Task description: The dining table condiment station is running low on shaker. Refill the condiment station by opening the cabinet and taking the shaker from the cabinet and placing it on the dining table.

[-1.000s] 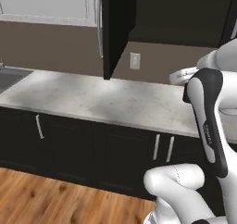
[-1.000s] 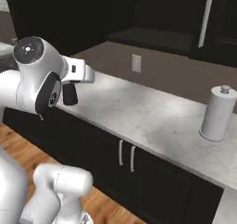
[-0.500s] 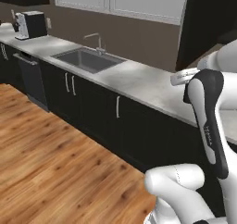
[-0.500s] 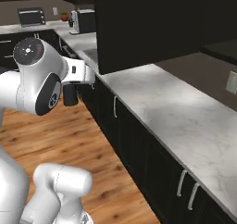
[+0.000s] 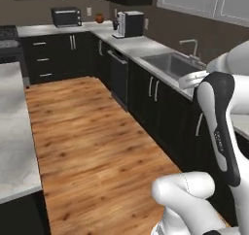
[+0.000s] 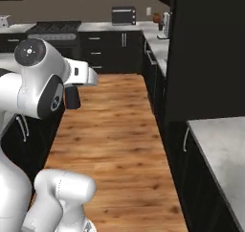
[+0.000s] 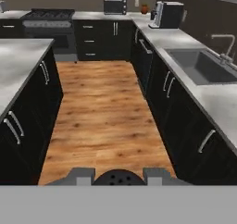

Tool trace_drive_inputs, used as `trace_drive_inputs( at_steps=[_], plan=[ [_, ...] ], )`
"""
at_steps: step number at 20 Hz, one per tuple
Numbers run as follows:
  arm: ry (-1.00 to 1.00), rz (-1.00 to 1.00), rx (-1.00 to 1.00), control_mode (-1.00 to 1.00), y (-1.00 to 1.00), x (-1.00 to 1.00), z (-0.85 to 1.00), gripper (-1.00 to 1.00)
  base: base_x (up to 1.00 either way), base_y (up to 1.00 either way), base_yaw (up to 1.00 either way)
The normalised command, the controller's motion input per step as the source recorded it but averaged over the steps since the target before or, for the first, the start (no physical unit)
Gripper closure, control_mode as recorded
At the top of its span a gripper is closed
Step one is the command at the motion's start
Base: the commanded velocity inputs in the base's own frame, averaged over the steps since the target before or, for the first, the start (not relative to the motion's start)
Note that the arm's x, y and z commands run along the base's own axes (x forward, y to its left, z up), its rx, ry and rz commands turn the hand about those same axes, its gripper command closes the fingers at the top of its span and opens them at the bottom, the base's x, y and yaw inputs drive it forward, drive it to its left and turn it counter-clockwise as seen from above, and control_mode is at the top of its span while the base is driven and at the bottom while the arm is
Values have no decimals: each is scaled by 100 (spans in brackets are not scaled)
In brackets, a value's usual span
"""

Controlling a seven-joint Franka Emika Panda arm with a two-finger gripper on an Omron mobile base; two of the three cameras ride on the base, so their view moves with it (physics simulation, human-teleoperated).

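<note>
1. White arm, elbow raised and folded; gripper [image 6: 72,98] held out level above the floor, looking down the aisle.
2. Fingers [image 7: 81,176]: clamped on a round dark shaker [image 7: 120,177], its cap between the tips.
3. Wooden plank floor [image 5: 92,146]: an aisle between rows of low black cabinets [image 7: 183,121].
4. Marble table [image 5: 12,146]: at the left, edge only.
5. Counter with sink [image 7: 203,65], coffee machine [image 7: 167,15], toaster oven [image 7: 115,5], stove [image 7: 46,15].

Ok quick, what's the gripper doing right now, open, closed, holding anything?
Gripper: closed around a round dark-topped thing between its fingertips in the hand view, most likely the shaker; too little of it shows to be sure.
</note>
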Motion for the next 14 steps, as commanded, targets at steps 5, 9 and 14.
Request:
trace_drive_inputs(
  at_steps=[5,9,14],
  plan=[
    [0,0,0,100,0,0,0,100,45,58,63],
    [0,0,0,100,0,0,0,100,39,67,61],
    [0,0,0,100,0,0,0,100,35,63,59]
  ],
)
